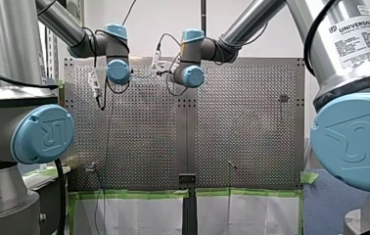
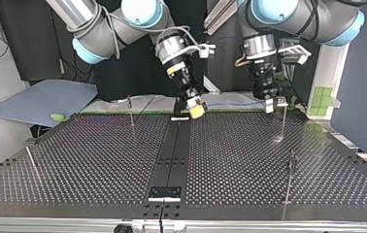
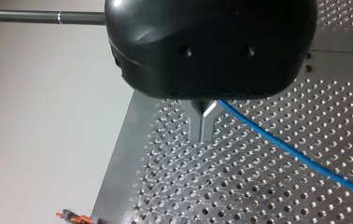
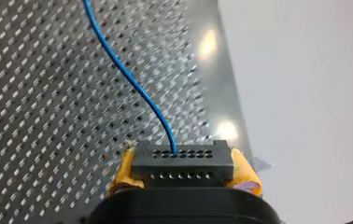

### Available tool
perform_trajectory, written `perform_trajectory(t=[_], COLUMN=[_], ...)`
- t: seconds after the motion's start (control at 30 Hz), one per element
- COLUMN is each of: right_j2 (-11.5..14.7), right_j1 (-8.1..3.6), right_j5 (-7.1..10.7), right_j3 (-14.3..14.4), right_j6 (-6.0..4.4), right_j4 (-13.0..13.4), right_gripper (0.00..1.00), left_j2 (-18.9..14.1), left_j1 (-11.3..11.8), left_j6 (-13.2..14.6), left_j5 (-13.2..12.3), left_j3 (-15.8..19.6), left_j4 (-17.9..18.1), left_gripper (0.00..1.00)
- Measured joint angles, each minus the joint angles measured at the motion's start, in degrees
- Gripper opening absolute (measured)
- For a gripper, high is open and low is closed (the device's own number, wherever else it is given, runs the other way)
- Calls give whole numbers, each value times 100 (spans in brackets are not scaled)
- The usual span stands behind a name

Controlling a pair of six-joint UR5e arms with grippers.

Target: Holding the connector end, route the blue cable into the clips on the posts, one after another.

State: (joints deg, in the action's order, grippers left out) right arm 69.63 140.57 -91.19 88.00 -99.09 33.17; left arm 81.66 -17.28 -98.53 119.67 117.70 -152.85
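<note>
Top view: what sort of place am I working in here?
Probably a robotics lab test bench: a perforated table with thin posts, green tape along its edge, and a blue cable from the connector in my right gripper.

The blue cable [image 4: 139, 91] is thin and runs in a loose curve above the perforated surface [image 2: 99, 160]. Its end enters one hole of the connector [image 4: 182, 165], a small black block with two rows of round holes, clamped between the yellow pads of my right pincer [image 2: 193, 110]. Further along, the cable slants away from just beside the pressed-together metal fingers of my left pincer [image 3: 202, 133]. Thin upright posts [image 2: 284, 124] stand well apart, two at the top view's right topped by small clips [image 2: 282, 102]
</note>
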Motion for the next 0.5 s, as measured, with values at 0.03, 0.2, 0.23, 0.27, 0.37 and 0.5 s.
perform_trajectory(t=[0.03, 0.2, 0.23, 0.27, 0.37, 0.5], right_j2=[-19, -178, -207, -234, -339, -534], right_j1=[11, 41, 43, 43, 48, 46], right_j5=[1, 2, 4, 5, 8, 9], right_j3=[-49, -304, -346, -388, -518, -726], right_j6=[-13, -39, -40, -40, -40, -32], right_j4=[-26, -186, -207, -229, -329, -527], right_gripper=[0, 0, 0, 0, 0, 0], left_j2=[0, 2, 0, -5, -30, -42], left_j1=[28, 126, 147, 163, 219, 296], left_j6=[0, 7, 8, 8, 21, 57], left_j5=[-19, -41, -44, -46, -47, -42], left_j3=[-51, -230, -252, -264, -301, -398], left_j4=[-48, -159, -173, -180, -195, -249], left_gripper=[0, 0, 0, 0, 0, 0])
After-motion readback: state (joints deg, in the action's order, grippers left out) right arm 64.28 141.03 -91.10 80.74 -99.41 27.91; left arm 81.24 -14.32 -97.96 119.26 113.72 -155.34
